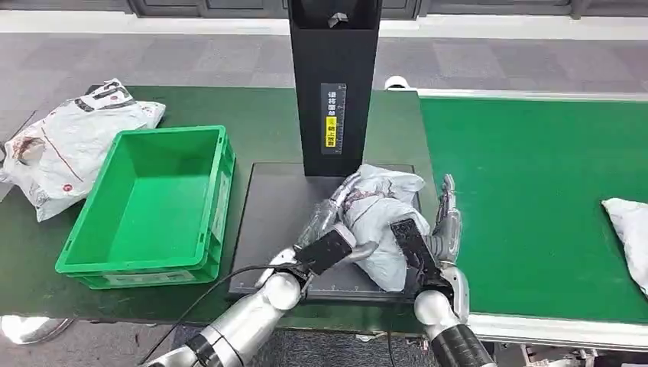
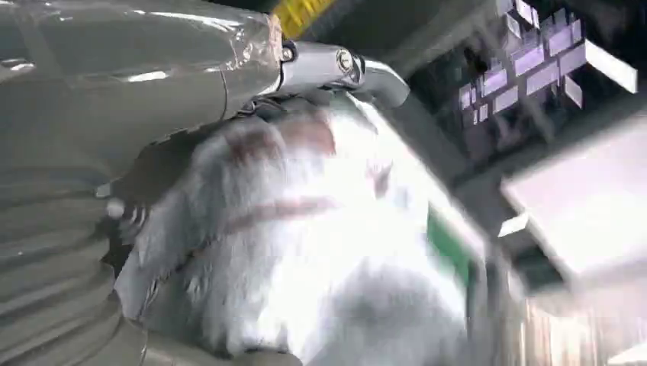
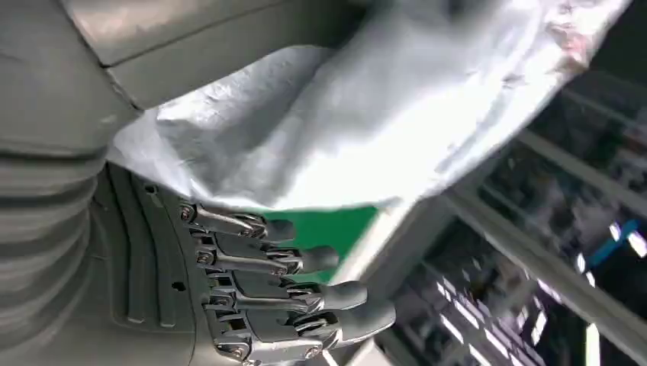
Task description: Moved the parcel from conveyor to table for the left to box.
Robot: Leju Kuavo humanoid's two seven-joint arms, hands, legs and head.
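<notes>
Evenly, brightly lit from overhead in the head view, soft shadows; blurred and glare-washed on the parcel (image 2: 305, 259) in both wrist views.

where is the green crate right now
In the head view the green crate sits on the table's left part, between the white bags and the black platform.

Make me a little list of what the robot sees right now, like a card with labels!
parcel: grey-white bag on the black scale plate, under the black post
left hand: holds the parcel's left side
right hand: beside the parcel's right side, fingers straight; contact unclear
green crate: empty, left of the plate
other bags: one left of the crate, one on the green conveyor
</notes>
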